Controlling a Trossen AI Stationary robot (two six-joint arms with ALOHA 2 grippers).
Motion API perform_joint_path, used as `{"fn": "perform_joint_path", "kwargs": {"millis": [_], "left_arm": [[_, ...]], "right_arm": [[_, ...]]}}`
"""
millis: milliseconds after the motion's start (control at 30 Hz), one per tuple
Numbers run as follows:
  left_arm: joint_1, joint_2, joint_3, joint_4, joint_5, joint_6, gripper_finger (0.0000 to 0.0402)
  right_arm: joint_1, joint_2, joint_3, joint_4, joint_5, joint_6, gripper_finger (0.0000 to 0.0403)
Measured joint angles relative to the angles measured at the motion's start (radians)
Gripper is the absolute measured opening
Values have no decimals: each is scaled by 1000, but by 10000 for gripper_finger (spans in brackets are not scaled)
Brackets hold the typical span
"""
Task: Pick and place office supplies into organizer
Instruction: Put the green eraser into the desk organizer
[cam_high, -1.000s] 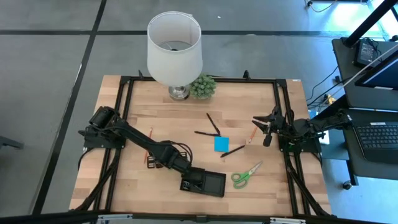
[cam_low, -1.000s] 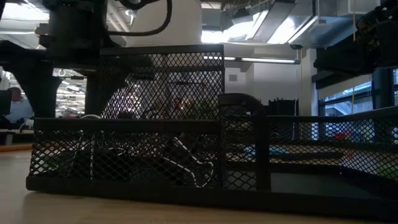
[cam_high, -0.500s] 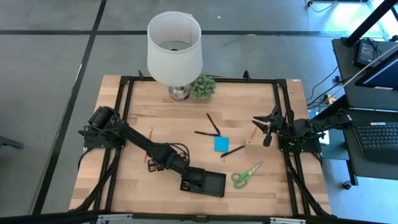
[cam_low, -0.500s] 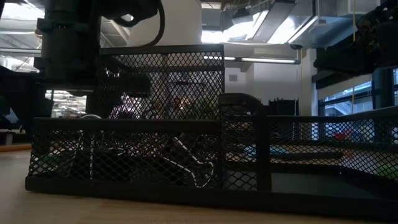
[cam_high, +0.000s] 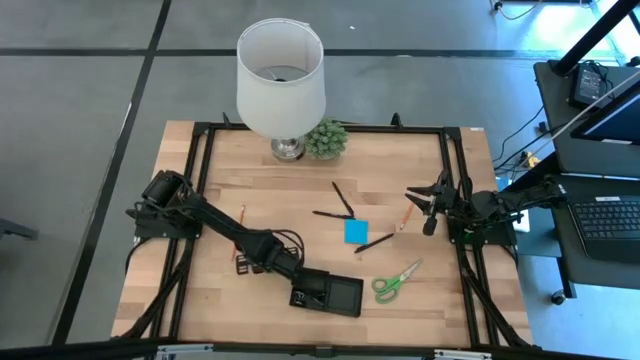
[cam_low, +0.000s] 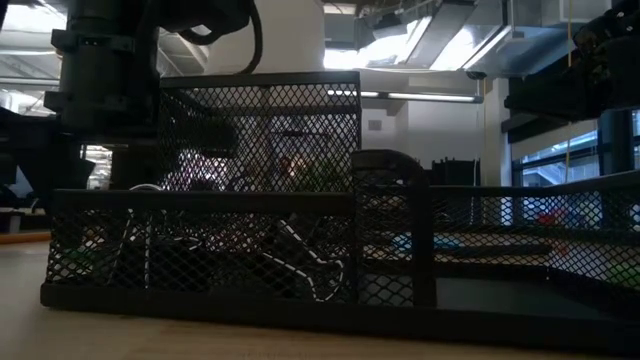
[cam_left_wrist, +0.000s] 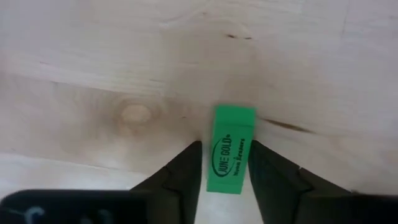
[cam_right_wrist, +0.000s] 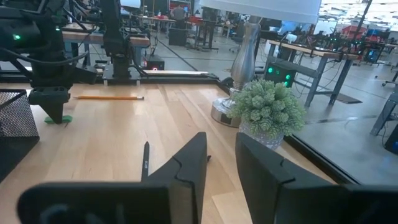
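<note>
A small green piece (cam_left_wrist: 231, 149) lies flat on the wood just left of the organizer (cam_high: 340, 297), a black mesh tray (cam_low: 400, 250) with clips (cam_low: 300, 260) inside. My left gripper (cam_left_wrist: 225, 171) points down at the green piece and is closing on it; the right wrist view shows this gripper (cam_right_wrist: 55, 113) beside the tray. The arm hides the piece in the high view. My right gripper (cam_right_wrist: 221, 165) waits at the table's right edge (cam_high: 430, 205), open, holding nothing. My left gripper is closing on the green piece's two long sides (cam_left_wrist: 214, 177), one finger beside each, near one end. The fingers (cam_left_wrist: 186, 171) come from above, pointing down. The piece lies flat on the table.
On the table are a blue pad (cam_high: 356, 231), black pens (cam_high: 343, 198) (cam_high: 374, 242), a wooden pencil (cam_high: 405, 216), green-handled scissors (cam_high: 396, 281) and an orange pencil (cam_high: 240, 222). A white lamp (cam_high: 281, 85) and a small plant (cam_high: 326, 139) stand at the far edge.
My left gripper has sunk toward the table just left of the organizer, still pointing down. Nothing else has moved.
</note>
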Motion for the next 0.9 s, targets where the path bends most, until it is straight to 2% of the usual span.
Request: {"fn": "perform_joint_path", "kwargs": {"millis": [267, 500, 767, 900], "left_arm": [[0, 1, -1, -2, -6, 10, 69], [-5, -18, -4, 3, -13, 96, 65], [-48, -124, -5, -45, -156, 109, 64], [-72, -193, -5, -41, -253, 162, 63]], "right_arm": [[0, 0, 0, 0, 0, 3, 88], [0, 0, 0, 0, 0, 3, 88], [0, 0, 0, 0, 0, 3, 88], [0, 0, 0, 0, 0, 2, 88]]}}
